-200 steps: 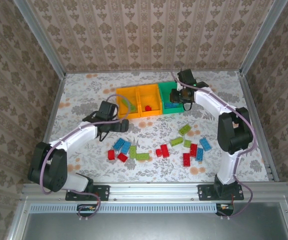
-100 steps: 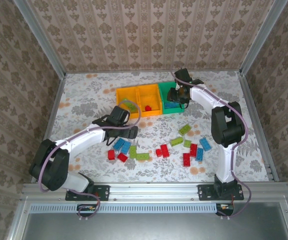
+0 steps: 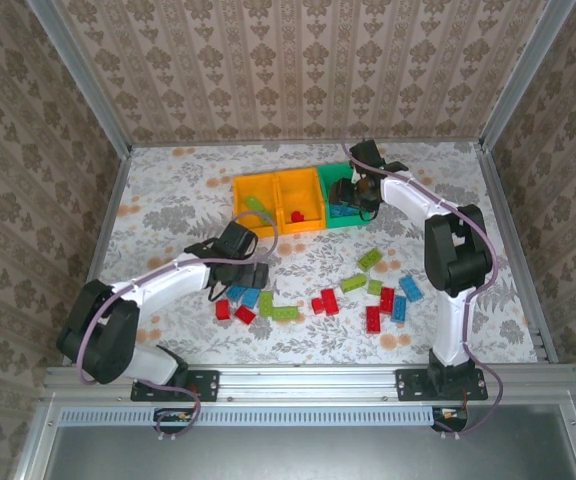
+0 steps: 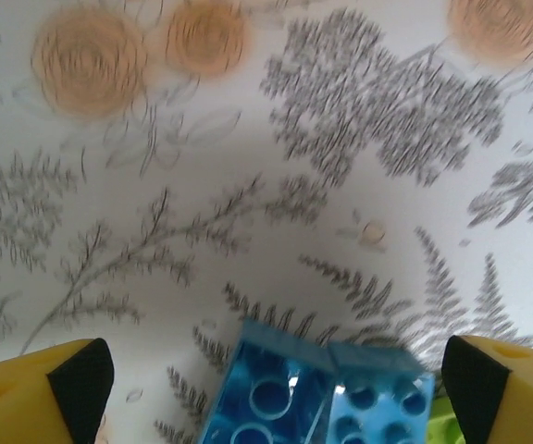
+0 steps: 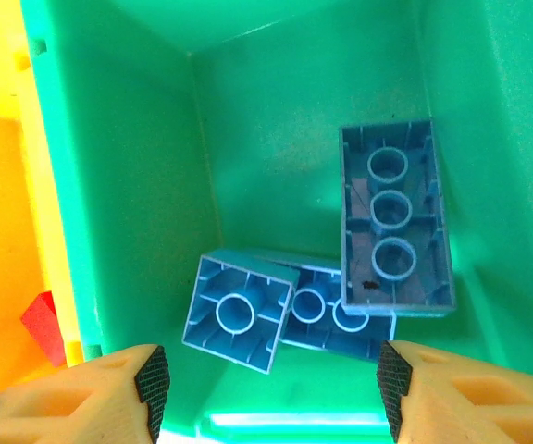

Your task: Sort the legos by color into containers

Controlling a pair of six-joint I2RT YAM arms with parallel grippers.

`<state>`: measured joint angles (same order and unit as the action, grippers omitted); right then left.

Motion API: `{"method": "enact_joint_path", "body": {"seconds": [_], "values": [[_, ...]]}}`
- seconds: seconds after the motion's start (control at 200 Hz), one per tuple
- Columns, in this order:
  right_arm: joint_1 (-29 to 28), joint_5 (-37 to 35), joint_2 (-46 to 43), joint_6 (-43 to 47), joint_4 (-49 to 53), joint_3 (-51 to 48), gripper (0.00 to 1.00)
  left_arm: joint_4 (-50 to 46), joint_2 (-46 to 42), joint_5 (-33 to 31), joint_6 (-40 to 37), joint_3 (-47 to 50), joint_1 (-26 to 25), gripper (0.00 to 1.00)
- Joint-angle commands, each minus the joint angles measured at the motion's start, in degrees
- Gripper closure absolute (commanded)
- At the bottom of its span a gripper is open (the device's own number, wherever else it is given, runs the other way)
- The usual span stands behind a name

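Three joined containers stand at the back: an orange bin [image 3: 253, 186] with a lime brick [image 3: 259, 208], an orange bin [image 3: 294, 186] with a red brick [image 3: 296, 215], and a green bin [image 3: 328, 178]. My right gripper [image 3: 354, 196] [image 5: 271, 393] hangs open over the green bin [image 5: 276, 120], where three blue bricks [image 5: 396, 217] lie upside down. My left gripper [image 3: 246, 278] [image 4: 276, 384] is open low over two blue bricks [image 4: 271, 388] [image 3: 238, 291], which sit side by side between its fingers [image 4: 72, 379].
Loose legos lie across the near half of the table: red ones [image 3: 222, 309], lime ones [image 3: 286, 313] and, at the right, a mixed cluster with blue [image 3: 410, 288], red [image 3: 373, 318] and lime [image 3: 370, 258]. Metal posts and papered walls close in the table.
My right gripper's jaws have spread apart above the green bin. The left arm has swung from beside the orange bins toward me, down over the two blue bricks.
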<state>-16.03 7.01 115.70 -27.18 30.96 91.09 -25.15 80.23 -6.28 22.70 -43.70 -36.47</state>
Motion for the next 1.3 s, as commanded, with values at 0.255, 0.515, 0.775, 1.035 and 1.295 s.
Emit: {"method": "enact_joint_path", "body": {"seconds": [0.255, 0.515, 0.775, 1.035, 1.295], "values": [[0.2, 0.8, -3.63, 0.2, 0.68, -2.93, 0.34, -2.04, -9.28, -0.17, 2.67, 7.61, 0.33, 0.18], [0.2, 0.29, -4.43, 0.26, 0.79, -3.87, 0.33, -1.92, -8.63, 0.83, 3.53, 8.37, 1.64, 0.25], [0.2, 0.08, -4.35, 0.42, 1.03, -3.85, 0.33, -1.58, -6.72, 1.83, 3.74, 8.46, 2.97, 0.29], [0.17, -0.4, -4.0, 0.64, 1.21, -3.55, 0.33, -0.72, -5.18, 2.77, 2.48, 7.84, 3.07, 0.29], [0.26, -0.53, -3.64, 0.59, 1.2, -3.56, 0.33, -0.39, -2.92, 2.79, 3.53, 7.07, 3.59, 0.4]]}}
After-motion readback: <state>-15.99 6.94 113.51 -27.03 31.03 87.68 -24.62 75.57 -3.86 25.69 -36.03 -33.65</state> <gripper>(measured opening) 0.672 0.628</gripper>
